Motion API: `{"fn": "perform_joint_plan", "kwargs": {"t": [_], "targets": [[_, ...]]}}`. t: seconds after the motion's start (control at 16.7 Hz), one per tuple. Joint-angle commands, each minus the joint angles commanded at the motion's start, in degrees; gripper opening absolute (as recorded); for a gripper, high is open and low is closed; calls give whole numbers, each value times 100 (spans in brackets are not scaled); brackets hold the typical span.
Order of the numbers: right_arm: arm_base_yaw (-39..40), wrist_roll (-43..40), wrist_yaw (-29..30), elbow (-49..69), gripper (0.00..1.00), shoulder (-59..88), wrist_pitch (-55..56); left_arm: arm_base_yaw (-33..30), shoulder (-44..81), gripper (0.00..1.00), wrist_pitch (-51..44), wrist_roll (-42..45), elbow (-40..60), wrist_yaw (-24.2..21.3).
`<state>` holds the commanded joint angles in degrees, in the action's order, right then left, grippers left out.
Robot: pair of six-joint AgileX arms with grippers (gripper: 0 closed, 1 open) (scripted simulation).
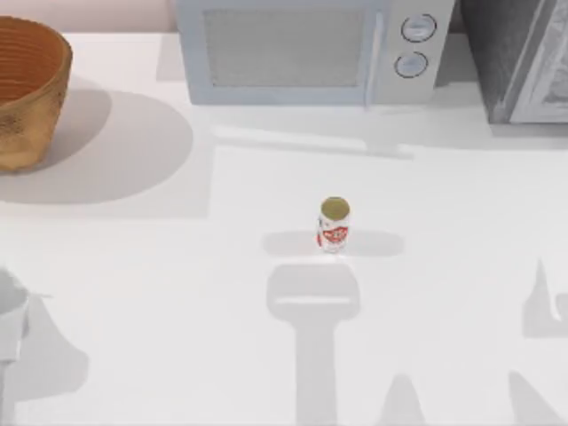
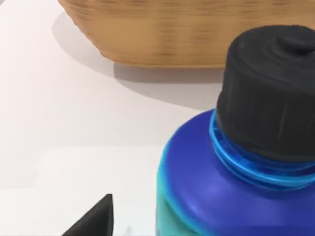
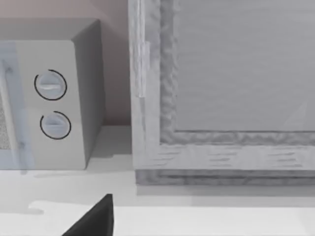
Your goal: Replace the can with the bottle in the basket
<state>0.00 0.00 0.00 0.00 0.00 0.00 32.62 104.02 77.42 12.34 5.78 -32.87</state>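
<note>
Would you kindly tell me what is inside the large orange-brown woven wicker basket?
The orange-brown woven wicker basket shows only bare ribbed inner wall at its mouth; its floor is cut off by the picture's edge. The small white red-labelled can stands outside.

The basket (image 1: 27,93) is cut off at the top view's upper left edge; the bottle (image 2: 236,167) runs off the left wrist frame's lower right, perhaps gripped

Overhead camera, 2 close wrist cameras
</note>
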Motion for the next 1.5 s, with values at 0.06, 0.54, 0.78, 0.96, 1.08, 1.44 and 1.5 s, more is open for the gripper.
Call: {"fn": "perform_joint_plan", "kwargs": {"t": [0.06, 0.54, 0.78, 0.96, 1.08, 1.44, 1.5], "targets": [[0, 0, 0, 0, 100, 0, 0, -143, 251, 100, 101, -58, 153, 131], [0, 0, 0, 0, 100, 0, 0, -596, 876, 100, 377, -238, 613, 546], [0, 0, 0, 0, 100, 0, 0, -596, 876, 70, 377, -238, 613, 546], [0, 0, 0, 0, 100, 0, 0, -596, 876, 47, 377, -238, 613, 546], [0, 0, 0, 0, 100, 0, 0, -596, 876, 32, 377, -238, 613, 546], [0, 0, 0, 0, 100, 0, 0, -596, 876, 0, 377, -238, 613, 546], [0, 0, 0, 0, 100, 0, 0, -596, 876, 0, 377, -238, 613, 546]]}}
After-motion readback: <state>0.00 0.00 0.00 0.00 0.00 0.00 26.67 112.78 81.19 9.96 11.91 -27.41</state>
